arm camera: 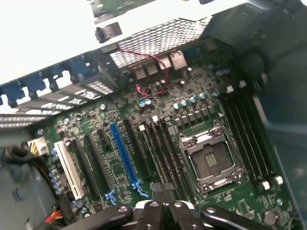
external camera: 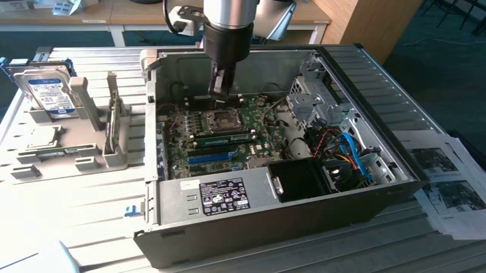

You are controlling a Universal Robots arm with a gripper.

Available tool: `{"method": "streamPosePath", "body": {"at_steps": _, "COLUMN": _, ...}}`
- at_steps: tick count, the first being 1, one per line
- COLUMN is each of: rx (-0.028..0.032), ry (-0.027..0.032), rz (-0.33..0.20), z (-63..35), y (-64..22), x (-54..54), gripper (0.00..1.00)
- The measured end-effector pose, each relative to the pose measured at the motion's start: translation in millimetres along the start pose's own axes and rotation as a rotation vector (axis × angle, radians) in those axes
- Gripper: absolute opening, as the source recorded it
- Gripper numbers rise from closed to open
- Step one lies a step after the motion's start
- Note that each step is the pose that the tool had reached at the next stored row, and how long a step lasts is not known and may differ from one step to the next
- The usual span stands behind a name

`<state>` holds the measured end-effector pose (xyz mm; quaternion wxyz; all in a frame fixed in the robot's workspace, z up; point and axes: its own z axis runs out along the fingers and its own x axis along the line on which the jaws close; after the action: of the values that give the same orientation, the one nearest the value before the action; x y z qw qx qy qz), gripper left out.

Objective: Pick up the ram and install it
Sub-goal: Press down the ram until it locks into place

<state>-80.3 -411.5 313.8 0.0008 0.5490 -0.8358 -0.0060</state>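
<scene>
Well, my gripper [external camera: 218, 94] is pinched shut with nothing visibly between the fingertips, hanging inside the open computer case [external camera: 379, 170] over the motherboard's [arm camera: 144, 120] far edge. The ram [external camera: 224, 137] appears to lie in a slot beside the empty CPU socket [external camera: 225, 119]. To seat it well, I'd press squarely along its top edge, evenly, never tilted.

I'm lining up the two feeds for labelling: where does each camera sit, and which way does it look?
Exterior view: off the arm, raised, looking down into the open computer case; the arm and claw hang over the motherboard.
Wrist view: on the wrist, looking down past the shut claw at the motherboard.
Shared: motherboard, empty processor socket, claw.
</scene>
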Motion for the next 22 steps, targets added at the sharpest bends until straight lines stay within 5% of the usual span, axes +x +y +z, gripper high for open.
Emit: {"method": "streamPosePath", "body": {"at_steps": 22, "rx": 0.0021, "ry": -0.0043, "rz": 0.403, "z": 0.7, "y": 0.0, "x": 0.0, "gripper": 0.1}}
